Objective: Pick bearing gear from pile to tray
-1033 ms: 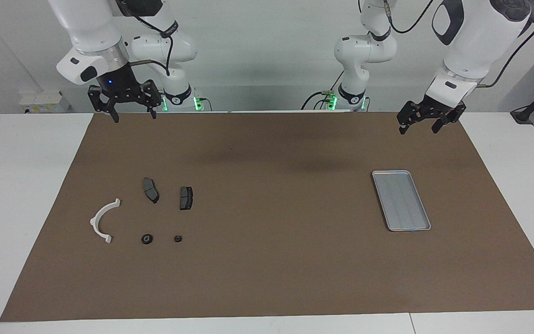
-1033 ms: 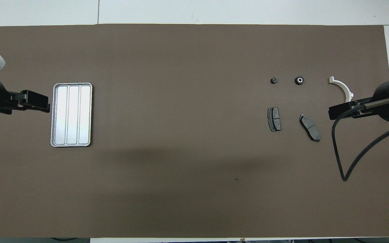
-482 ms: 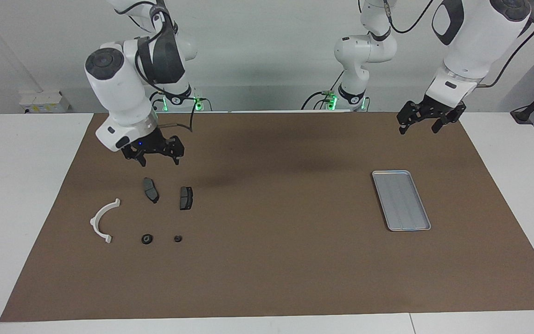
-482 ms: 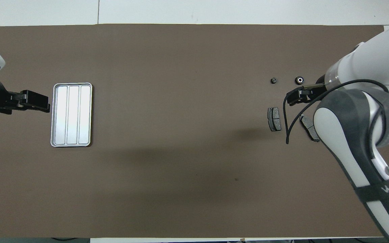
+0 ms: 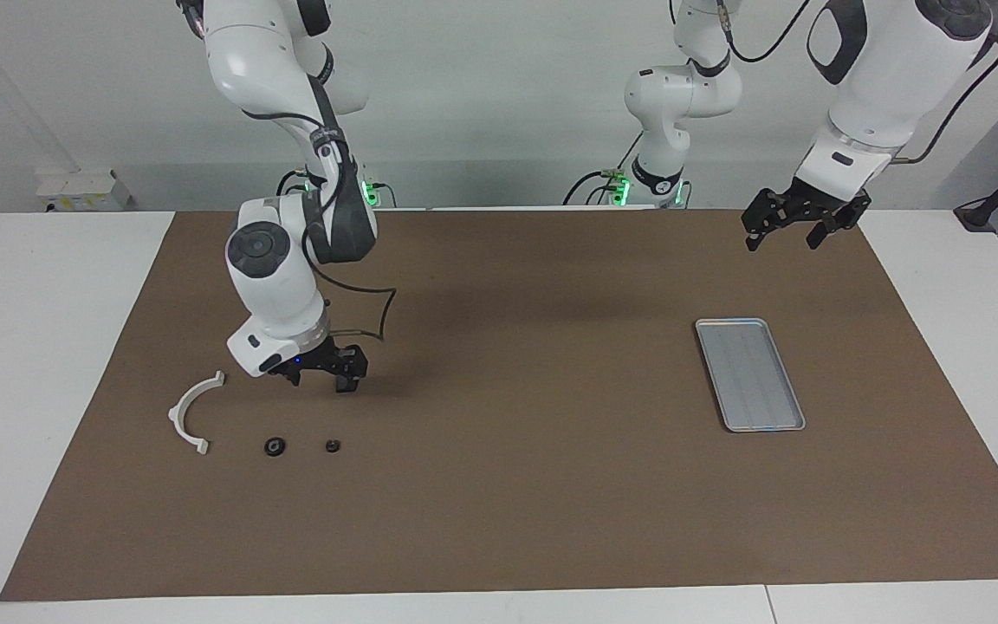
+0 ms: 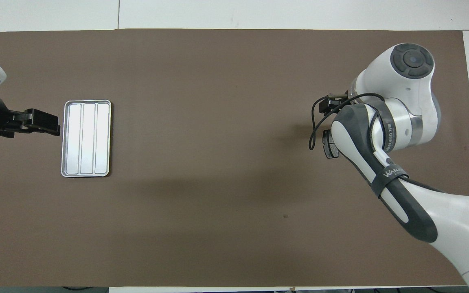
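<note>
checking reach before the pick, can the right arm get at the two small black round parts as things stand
Probably yes. The right claw hangs open beside the pads, and both round parts lie bare on the mat just past it, nothing between. The left claw waits near the tray.

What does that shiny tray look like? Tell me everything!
The tray is a flat, silver-grey metal rectangle with rounded corners and a low raised rim. Ridges split its floor into three long strips. Nothing lies in it. It sits flat on the brown mat at the left arm's end of the table, and nothing touches it.
</note>
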### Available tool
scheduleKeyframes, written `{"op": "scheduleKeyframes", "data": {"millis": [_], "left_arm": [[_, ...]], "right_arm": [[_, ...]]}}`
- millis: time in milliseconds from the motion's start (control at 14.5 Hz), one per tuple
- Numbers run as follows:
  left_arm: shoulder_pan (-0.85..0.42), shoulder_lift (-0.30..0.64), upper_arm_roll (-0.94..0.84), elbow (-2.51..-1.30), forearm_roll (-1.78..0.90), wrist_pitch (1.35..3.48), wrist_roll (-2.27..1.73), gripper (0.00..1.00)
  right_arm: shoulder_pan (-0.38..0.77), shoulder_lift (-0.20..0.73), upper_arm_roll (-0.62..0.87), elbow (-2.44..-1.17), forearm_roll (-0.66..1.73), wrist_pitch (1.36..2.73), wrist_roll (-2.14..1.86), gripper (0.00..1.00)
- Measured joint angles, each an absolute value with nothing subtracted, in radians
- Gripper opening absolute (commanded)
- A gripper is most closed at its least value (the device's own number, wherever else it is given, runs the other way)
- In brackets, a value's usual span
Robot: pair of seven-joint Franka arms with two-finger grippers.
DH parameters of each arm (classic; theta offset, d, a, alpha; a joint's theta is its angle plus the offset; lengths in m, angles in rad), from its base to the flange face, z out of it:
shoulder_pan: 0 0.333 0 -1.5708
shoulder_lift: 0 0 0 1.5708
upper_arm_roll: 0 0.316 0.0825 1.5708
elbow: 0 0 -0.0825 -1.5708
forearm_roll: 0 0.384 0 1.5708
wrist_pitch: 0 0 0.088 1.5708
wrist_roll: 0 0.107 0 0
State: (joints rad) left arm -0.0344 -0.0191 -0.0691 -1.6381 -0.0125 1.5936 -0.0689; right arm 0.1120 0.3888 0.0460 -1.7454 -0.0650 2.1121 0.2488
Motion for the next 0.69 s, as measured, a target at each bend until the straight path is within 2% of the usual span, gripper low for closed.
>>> {"op": "scheduleKeyframes", "data": {"millis": [344,689], "left_arm": [[-0.034,-0.019,-0.069,-1.638,-0.013,1.594,-0.069,1.00],[-0.034,-0.019,-0.069,-1.638,-0.013,1.593,-0.069,1.00]], "right_arm": [[0.112,0.538,0.043,-1.632,-0.105,2.123,0.307,1.00],[0.109,0.616,0.039,-1.564,-0.106,2.123,0.331,1.00]]}}
